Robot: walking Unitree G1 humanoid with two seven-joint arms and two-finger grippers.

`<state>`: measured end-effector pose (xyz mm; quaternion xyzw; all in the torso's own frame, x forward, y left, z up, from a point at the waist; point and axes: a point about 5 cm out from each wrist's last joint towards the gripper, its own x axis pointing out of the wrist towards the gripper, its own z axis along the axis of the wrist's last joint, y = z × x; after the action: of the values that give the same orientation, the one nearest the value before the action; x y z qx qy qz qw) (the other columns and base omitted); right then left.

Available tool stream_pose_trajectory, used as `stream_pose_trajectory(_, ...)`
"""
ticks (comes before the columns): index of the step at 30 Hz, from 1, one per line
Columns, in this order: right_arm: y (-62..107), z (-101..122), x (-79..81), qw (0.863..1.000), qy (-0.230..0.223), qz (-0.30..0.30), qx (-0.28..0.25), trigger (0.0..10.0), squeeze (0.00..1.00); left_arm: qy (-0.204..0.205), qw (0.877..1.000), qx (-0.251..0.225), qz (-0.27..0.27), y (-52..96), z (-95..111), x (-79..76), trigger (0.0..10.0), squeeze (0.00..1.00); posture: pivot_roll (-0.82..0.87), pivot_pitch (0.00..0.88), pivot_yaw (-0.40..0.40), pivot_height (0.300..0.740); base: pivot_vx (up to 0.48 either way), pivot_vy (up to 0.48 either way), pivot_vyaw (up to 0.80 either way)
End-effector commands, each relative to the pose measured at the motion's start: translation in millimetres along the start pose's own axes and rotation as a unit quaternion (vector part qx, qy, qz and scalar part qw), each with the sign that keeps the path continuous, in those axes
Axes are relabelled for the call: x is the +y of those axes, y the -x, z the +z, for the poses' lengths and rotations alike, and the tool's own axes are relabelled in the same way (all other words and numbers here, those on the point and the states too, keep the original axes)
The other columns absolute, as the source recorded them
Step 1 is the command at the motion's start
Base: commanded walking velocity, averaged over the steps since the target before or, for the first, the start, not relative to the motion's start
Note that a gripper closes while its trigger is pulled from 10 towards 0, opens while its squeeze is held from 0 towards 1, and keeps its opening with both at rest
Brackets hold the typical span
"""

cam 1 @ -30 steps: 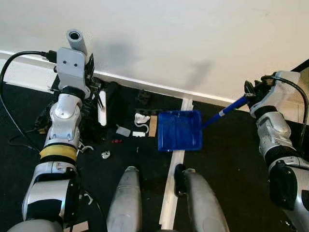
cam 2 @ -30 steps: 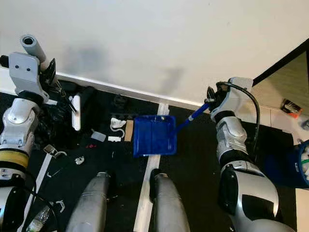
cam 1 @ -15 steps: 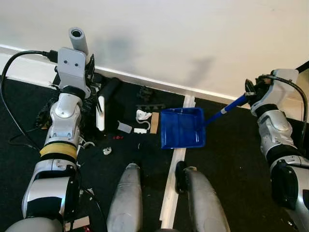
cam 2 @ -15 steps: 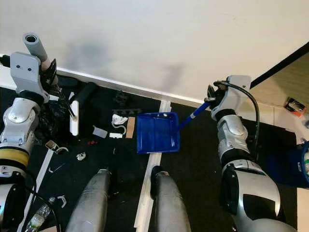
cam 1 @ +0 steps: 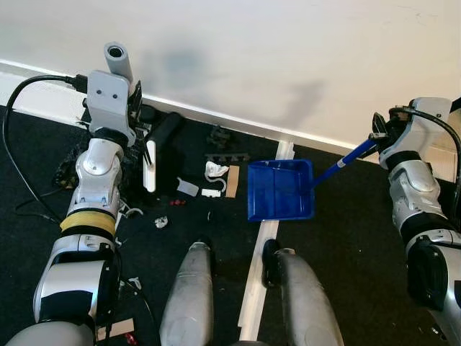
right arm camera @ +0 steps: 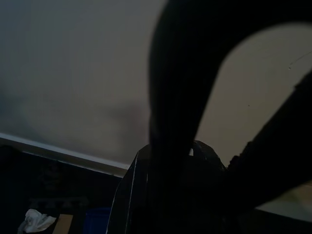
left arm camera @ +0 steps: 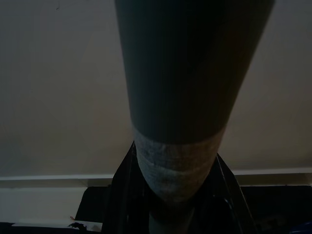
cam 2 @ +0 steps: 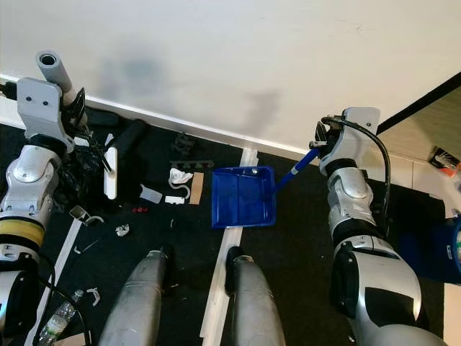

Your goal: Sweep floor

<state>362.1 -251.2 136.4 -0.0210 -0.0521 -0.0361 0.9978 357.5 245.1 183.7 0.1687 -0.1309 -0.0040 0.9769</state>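
Note:
My left gripper (cam 1: 134,108) is raised near the wall and shut on the grey broom handle (left arm camera: 178,161). The broom's white head (cam 1: 150,166) rests on the dark floor below it. My right gripper (cam 1: 377,135) is shut on the blue handle of the blue dustpan (cam 1: 281,190). The pan lies flat on the floor, across the white tape line (cam 1: 258,274). Debris lies between broom and pan: a crumpled white scrap (cam 1: 214,171), a cardboard strip (cam 1: 232,181), white bits (cam 1: 187,188), red bits (cam 1: 173,202).
The white wall and baseboard (cam 1: 216,119) run close ahead. Black objects (cam 1: 220,135) and a black cylinder (cam 1: 164,128) lie by the baseboard. My two legs (cam 1: 189,303) stand below. A plastic bottle (cam 2: 54,321) lies at lower left, a blue bin (cam 2: 452,249) far right.
The dustpan has slid a little to the right, away from the debris, with my right gripper. The view has shifted slightly. The broom head stays about where it was.

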Motion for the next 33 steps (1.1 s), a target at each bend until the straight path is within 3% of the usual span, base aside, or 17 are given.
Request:
stream_pose_trajectory(1, 9.1, -14, -0.5, 0.999, 0.025, -0.007, 0.021, 10.0, 0.00, -0.018, 1.000, -0.012, 0.001, 0.1, 4, 7.3, 10.0, 0.00, 0.17, 0.401, -0.039, 0.740, 0.000, 0.000, 0.00)
stream_pose_trajectory(8, 13.6, -32, 31.1, 0.998, 0.036, 0.009, 0.049, 10.0, 0.00, -0.017, 1.000, -0.004, -0.002, -1.1, 0, 3.8, 10.0, 0.00, 0.16, 0.391, -0.042, 0.740, 0.000, 0.000, 0.00)
stream_pose_trajectory(10, 13.6, -32, 31.1, 0.998, 0.036, 0.009, 0.049, 10.0, 0.00, -0.017, 1.000, -0.004, -0.002, -1.1, 0, 3.8, 10.0, 0.00, 0.16, 0.391, -0.042, 0.740, 0.000, 0.000, 0.00)
stream_pose_trajectory(14, 25.0, -52, 46.2, 0.996, 0.030, 0.023, 0.086, 10.0, 0.00, -0.014, 1.000, 0.012, -0.014, -5.0, -3, -2.9, 10.0, 0.00, 0.16, 0.376, -0.048, 0.740, 0.000, 0.000, 0.00)
stream_pose_trajectory(24, 32.7, -61, 35.2, 0.994, 0.023, 0.004, 0.108, 10.0, 0.00, -0.012, 0.999, 0.024, -0.025, -8.8, -5, -12.9, 10.0, 0.00, 0.15, 0.371, -0.050, 0.740, 0.000, 0.000, 0.00)
stream_pose_trajectory(26, 34.2, -62, 29.6, 0.994, 0.023, -0.003, 0.110, 10.0, 0.00, -0.012, 0.999, 0.027, -0.032, -11.7, -5, -19.5, 10.0, 0.00, 0.14, 0.375, -0.049, 0.740, 0.000, 0.000, 0.00)
stream_pose_trajectory(31, 35.0, -59, 15.2, 0.994, 0.030, -0.021, 0.104, 10.0, 0.00, -0.007, 0.996, 0.042, -0.082, -20.2, -7, -65.4, 10.0, 0.00, 0.11, 0.379, -0.041, 0.740, 0.000, 0.000, 0.00)
stream_pose_trajectory(33, 35.0, -59, 15.2, 0.994, 0.030, -0.021, 0.104, 10.0, 0.00, -0.007, 0.996, 0.042, -0.082, -20.2, -7, -65.4, 10.0, 0.00, 0.11, 0.379, -0.041, 0.740, 0.000, 0.000, 0.00)
